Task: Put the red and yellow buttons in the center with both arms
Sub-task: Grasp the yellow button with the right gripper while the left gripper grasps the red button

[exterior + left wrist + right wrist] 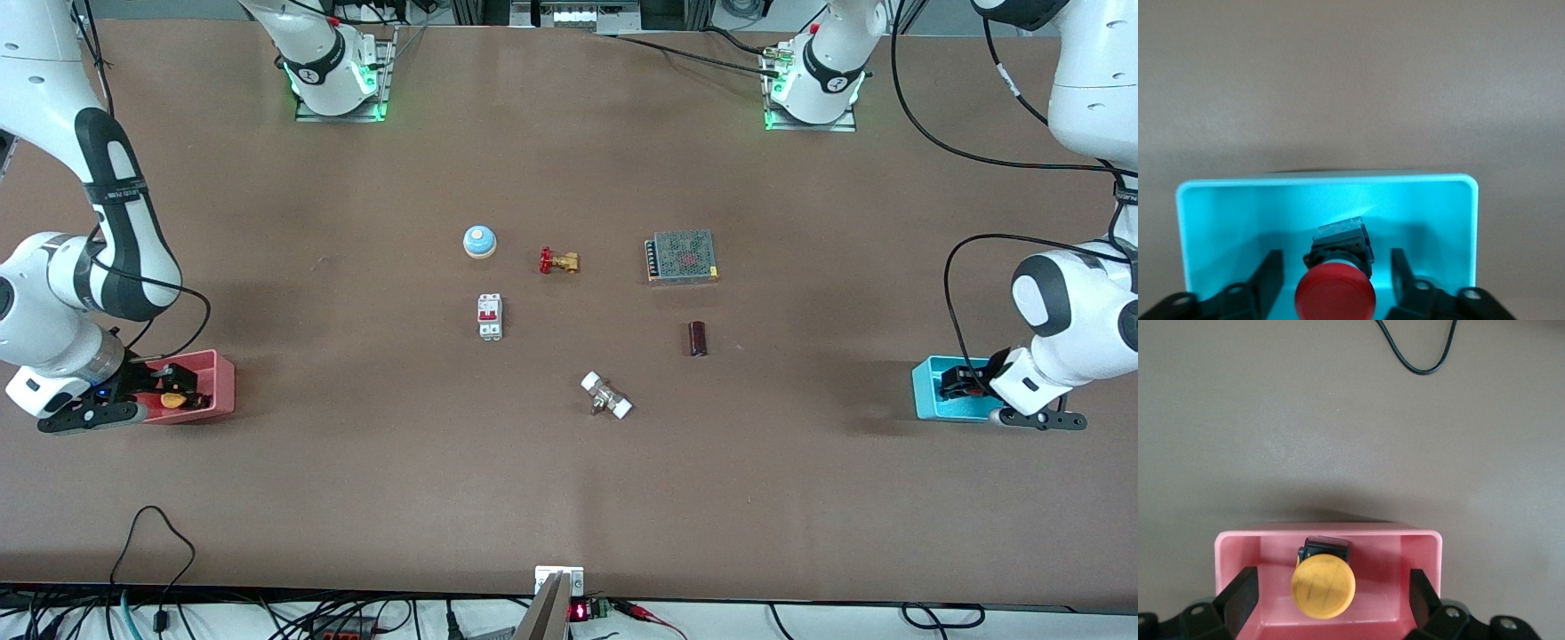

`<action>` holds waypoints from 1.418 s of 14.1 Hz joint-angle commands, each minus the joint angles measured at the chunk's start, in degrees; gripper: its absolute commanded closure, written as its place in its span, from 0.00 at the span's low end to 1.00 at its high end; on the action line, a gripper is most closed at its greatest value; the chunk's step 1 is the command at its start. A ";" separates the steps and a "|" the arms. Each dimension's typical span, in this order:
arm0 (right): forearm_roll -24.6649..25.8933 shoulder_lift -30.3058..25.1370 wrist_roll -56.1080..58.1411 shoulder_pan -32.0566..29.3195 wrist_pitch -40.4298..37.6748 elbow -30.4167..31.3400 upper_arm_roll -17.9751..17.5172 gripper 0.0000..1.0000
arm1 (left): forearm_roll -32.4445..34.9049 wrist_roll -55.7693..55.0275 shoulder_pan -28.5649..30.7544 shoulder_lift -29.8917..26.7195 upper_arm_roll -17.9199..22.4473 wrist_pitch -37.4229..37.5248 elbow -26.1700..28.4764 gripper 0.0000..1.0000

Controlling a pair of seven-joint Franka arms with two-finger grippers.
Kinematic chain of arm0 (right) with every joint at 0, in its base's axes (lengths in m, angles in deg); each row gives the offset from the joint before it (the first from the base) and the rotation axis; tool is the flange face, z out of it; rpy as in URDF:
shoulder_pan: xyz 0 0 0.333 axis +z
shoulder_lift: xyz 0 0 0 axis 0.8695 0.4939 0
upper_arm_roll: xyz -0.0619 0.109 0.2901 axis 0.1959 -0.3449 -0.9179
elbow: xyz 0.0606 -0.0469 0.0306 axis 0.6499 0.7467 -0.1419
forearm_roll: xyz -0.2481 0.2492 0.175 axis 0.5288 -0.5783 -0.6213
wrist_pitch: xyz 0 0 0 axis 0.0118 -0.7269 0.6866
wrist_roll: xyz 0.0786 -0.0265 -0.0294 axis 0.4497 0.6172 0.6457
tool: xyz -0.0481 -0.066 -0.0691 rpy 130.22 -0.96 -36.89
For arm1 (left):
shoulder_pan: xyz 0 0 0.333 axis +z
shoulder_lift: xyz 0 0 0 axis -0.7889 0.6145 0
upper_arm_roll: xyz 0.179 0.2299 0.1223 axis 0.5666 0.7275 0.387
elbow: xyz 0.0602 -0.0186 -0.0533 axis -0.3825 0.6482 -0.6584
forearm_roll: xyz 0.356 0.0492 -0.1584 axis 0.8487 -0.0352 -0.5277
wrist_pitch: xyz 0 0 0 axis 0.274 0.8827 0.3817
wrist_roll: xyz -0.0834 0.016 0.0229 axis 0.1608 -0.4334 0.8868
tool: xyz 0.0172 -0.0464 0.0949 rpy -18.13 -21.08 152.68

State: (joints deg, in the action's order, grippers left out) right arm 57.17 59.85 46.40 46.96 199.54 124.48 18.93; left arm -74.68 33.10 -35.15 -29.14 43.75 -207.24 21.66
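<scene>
The red button (1335, 293) lies in the blue tray (1325, 193) at the left arm's end of the table. My left gripper (1335, 263) is open and low in the tray, a finger (1268, 277) on each side of the button, not touching it. In the front view the left gripper (965, 382) hides the red button in the blue tray (929, 391). The yellow button (1323, 585) lies in the pink tray (1331, 535) at the right arm's end. My right gripper (1330, 583) is open around it with clear gaps. The front view shows the right gripper (173, 382), yellow button (173, 401) and pink tray (218, 382).
On the brown tabletop's center (587, 329) region lie a blue dome (479, 241), a red-handled brass valve (558, 261), a circuit breaker (490, 316), a meshed power supply (682, 256), a dark cylinder (698, 339) and a white-ended fitting (606, 396).
</scene>
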 commanded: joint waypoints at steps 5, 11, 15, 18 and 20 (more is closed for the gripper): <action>0.10 1.40 0.67 -2.20 1.93 0.73 -2.19 0.00 | 0.41 1.06 0.38 -4.77 -1.08 3.91 -2.09 0.74; 0.19 1.75 0.85 -2.29 1.93 0.74 -2.28 0.08 | 0.06 -5.24 -3.75 -12.76 -3.61 24.55 -4.67 0.74; 0.27 1.84 1.72 -2.29 1.93 0.74 -2.28 0.30 | -0.03 -19.99 -3.75 -19.11 -14.23 25.11 6.39 0.74; 0.27 1.84 3.31 -2.29 1.93 0.74 -2.28 0.47 | 0.59 -31.00 -4.37 -19.55 -21.28 20.47 13.33 0.75; 0.27 1.84 3.40 -2.29 1.84 0.74 -2.28 0.60 | 0.59 -34.34 -4.72 -20.33 -23.66 13.90 20.09 0.75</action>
State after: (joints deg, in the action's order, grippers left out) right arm 57.17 61.80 48.45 45.91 200.53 124.69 17.89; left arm -74.72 1.87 -40.87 -46.35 21.93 -187.35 33.65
